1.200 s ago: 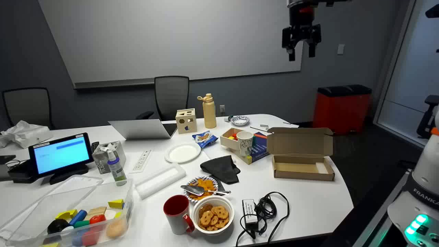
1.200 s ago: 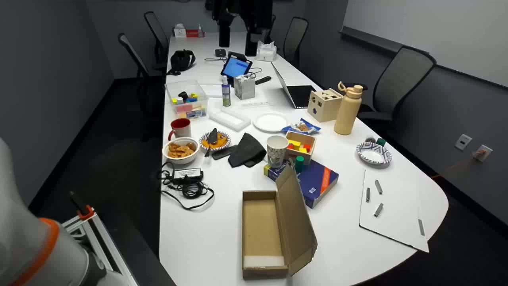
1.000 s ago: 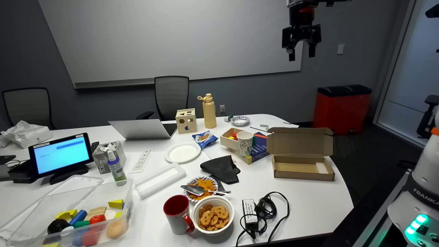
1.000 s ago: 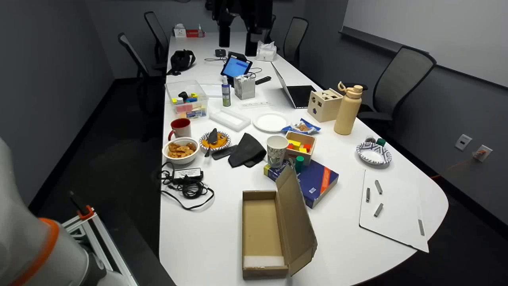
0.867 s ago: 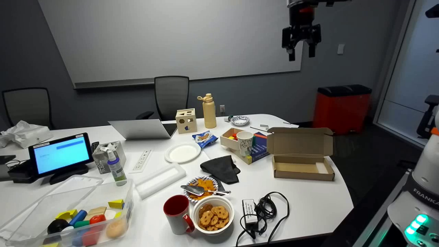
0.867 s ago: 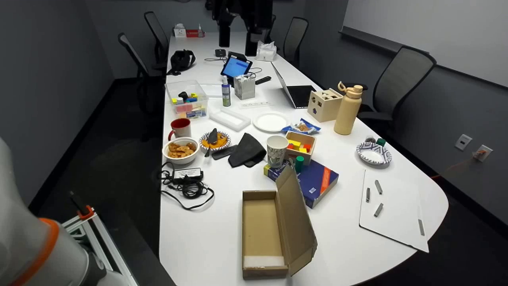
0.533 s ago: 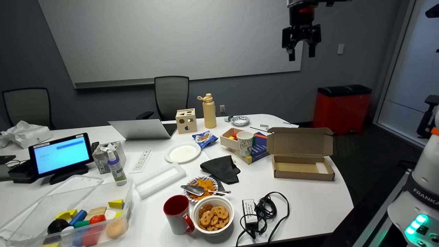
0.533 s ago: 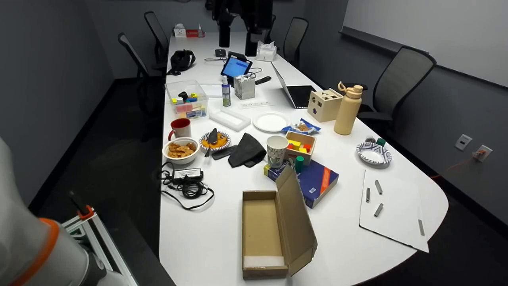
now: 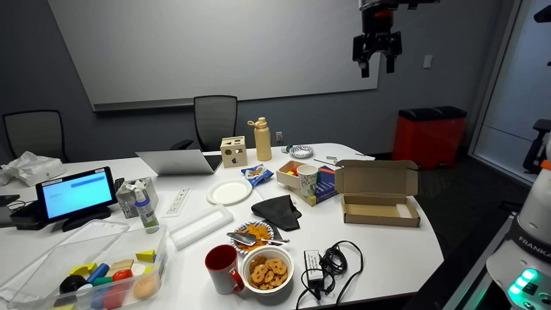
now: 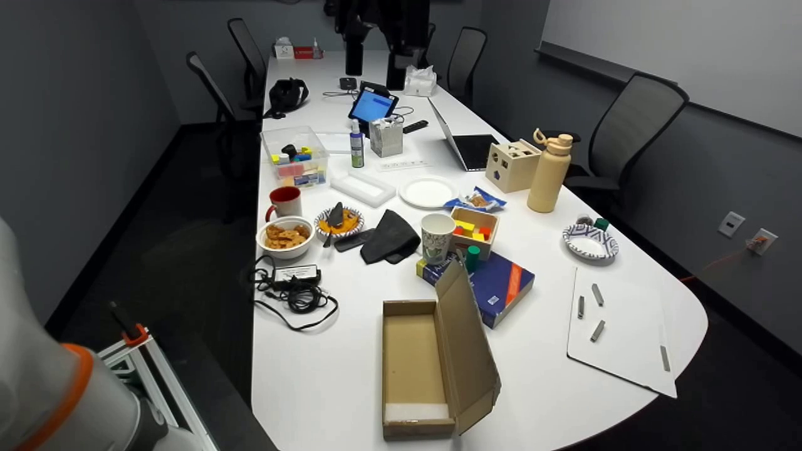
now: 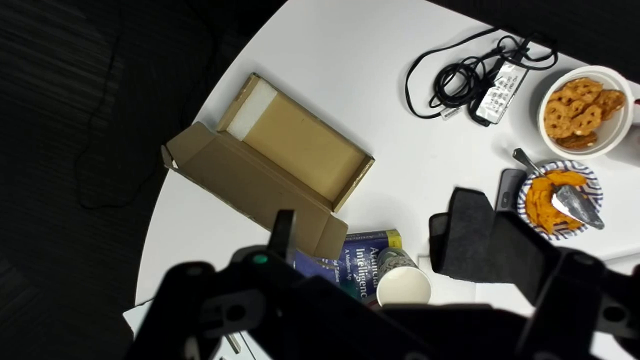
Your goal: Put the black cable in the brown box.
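The black cable (image 9: 335, 261) lies coiled on the white table, joined to a black power adapter with a white label (image 9: 313, 263). The cable also shows in an exterior view (image 10: 305, 300) and in the wrist view (image 11: 442, 86). The brown box (image 9: 381, 219) stands with its lid open; it also shows in an exterior view (image 10: 410, 363) and in the wrist view (image 11: 305, 142). Only a white piece lies at one end inside it. My gripper (image 9: 378, 69) is open and empty, high above the table; it also shows in an exterior view (image 10: 374, 66).
A white bowl of pretzels (image 9: 267, 270) and a red-and-white mug (image 9: 222, 269) stand beside the adapter. A blue book (image 10: 501, 288) bearing a paper cup (image 10: 437, 238) and a small block box (image 10: 490, 247) touches or nearly touches the box lid. A black cloth (image 10: 391, 238) lies nearby.
My gripper has shifted very slightly left and down in an exterior view. The cable, box and other objects have not moved.
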Motion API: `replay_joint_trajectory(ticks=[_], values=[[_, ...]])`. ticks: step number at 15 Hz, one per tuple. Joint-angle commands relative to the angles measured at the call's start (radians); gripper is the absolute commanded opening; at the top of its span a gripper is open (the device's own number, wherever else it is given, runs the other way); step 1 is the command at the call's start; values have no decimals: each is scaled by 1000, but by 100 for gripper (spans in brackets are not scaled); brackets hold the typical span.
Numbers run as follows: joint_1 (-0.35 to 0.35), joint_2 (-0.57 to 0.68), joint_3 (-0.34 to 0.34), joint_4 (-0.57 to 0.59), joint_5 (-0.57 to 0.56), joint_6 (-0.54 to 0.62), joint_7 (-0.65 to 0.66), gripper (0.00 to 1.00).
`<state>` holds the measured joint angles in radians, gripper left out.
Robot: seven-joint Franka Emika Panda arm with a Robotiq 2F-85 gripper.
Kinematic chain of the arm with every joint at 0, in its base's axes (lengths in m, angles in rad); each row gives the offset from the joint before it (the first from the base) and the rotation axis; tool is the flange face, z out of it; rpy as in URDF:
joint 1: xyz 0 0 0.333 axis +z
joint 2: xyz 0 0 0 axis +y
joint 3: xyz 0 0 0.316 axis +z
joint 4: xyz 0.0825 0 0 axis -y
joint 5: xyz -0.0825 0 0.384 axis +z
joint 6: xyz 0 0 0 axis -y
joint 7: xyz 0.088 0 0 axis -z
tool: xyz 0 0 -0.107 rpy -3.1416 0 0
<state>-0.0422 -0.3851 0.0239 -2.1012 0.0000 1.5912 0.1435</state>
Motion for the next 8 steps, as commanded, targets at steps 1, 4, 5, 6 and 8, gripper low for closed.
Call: replay_joint_trajectory(ticks=[1,4,5,6,8], values=[[22,87,37,6,33,90,96,100],[58,188,97,-16,84,207,231,100],[73,222,115,-20,99,254,273,100],[91,261,133,-23,118,305,310,100],[130,337,164,-20,149,372,383,100]])
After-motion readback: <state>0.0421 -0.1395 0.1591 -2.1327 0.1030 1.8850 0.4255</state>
